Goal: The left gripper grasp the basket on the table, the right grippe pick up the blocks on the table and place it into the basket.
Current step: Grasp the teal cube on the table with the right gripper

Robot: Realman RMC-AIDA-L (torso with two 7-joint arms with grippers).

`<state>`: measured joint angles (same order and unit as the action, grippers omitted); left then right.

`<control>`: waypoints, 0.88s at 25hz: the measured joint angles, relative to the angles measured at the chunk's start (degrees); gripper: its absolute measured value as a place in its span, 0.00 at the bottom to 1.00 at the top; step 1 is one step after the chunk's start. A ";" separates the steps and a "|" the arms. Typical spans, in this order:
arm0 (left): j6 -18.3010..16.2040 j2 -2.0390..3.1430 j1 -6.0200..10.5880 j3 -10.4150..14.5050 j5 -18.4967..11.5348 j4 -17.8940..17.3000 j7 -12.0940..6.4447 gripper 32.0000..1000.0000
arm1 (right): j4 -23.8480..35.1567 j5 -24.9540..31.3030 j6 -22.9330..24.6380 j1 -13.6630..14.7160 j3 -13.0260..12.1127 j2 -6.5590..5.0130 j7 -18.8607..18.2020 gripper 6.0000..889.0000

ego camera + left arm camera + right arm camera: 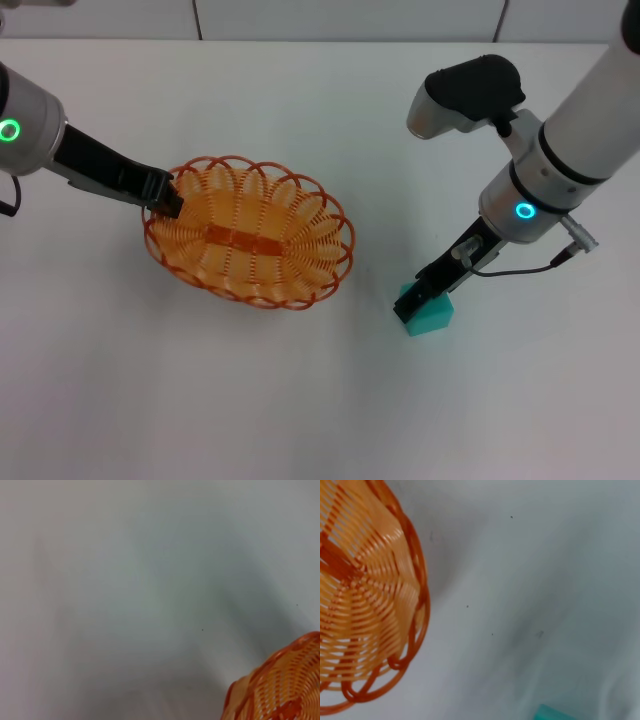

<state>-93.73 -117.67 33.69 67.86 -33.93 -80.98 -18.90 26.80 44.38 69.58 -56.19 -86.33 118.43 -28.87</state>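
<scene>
My left gripper (pixel 168 197) is clamped on the basket (pixel 250 232) rim above the plain white table (pixel 120 380). My right gripper (pixel 412 301) straddles 1 block (pixel 430 312) just beside the basket; its grip I cannot tell.

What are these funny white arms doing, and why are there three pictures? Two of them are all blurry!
It is a robot with two arms. The big picture comes from a camera on its head, looking down at a white table. The other two come from little cameras on its wrists, very close to the table, so you see only bits: the edge of the orange basket and a corner of the teal cube.

Each arm ends in a black pincer. The left pincer, on the arm with the green light, is at the rim of the basket and looks to be gripping it. The right pincer, on the arm with the blue light, is down at the cube, which sits on the table beside the basket. I cannot tell if it has squeezed the cube.
</scene>
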 joint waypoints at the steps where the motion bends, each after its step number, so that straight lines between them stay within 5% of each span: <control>1: 0.01 0.00 0.00 0.02 0.00 0.01 -0.01 0.05 | 0.03 0.00 0.00 0.18 0.02 -0.03 -0.05 0.96; 22: 0.73 -0.03 0.21 0.08 -0.70 0.56 -0.26 0.05 | -0.63 0.10 0.27 0.18 0.11 -0.14 -1.02 0.90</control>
<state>-93.00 -117.70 33.90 67.94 -34.63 -80.41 -19.16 26.17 44.48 69.85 -56.02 -86.22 118.30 -29.89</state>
